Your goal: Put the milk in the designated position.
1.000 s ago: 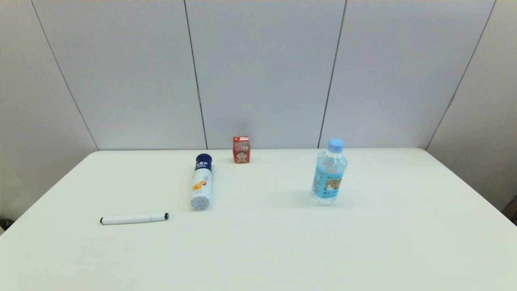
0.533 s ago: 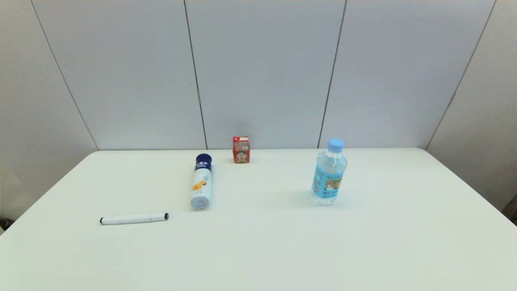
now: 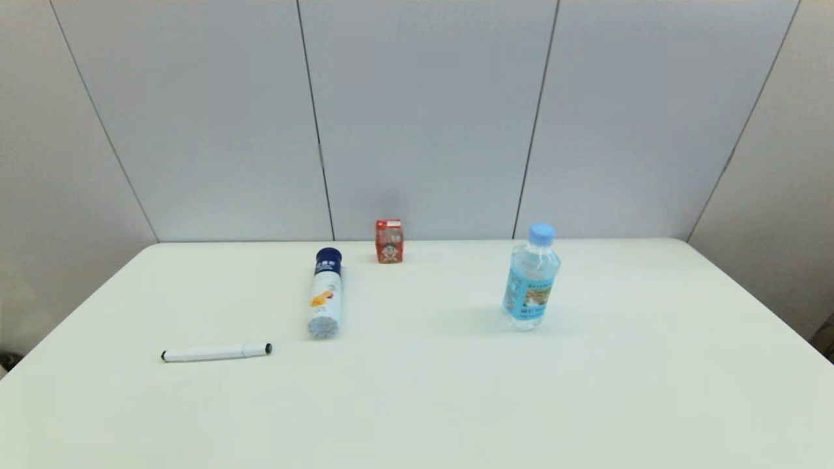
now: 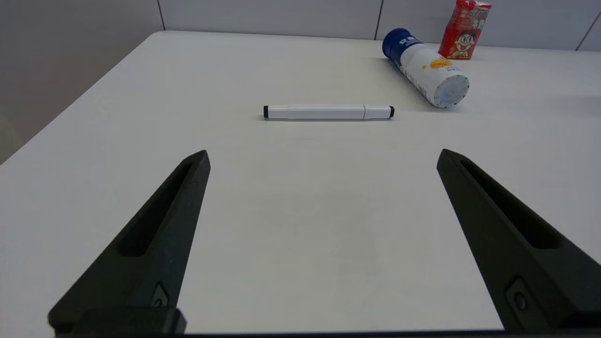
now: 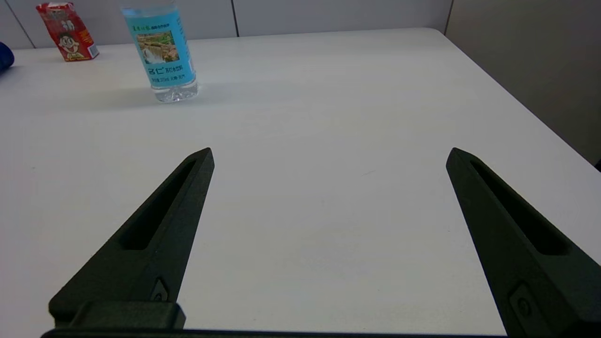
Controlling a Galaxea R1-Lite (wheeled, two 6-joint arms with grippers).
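Note:
The milk (image 3: 389,241) is a small red carton with a cartoon face, standing upright at the table's far edge near the wall; it also shows as the milk (image 4: 464,29) in the left wrist view and the milk (image 5: 67,31) in the right wrist view. My left gripper (image 4: 323,157) is open low over the near left part of the table, far from the carton. Over the near right part, my right gripper (image 5: 329,155) is open too. Neither arm shows in the head view.
A white bottle with a dark blue cap (image 3: 325,294) lies on its side left of the milk. A clear water bottle (image 3: 531,277) stands at the right. A white marker (image 3: 216,352) lies near the front left. The wall stands just behind the table's far edge.

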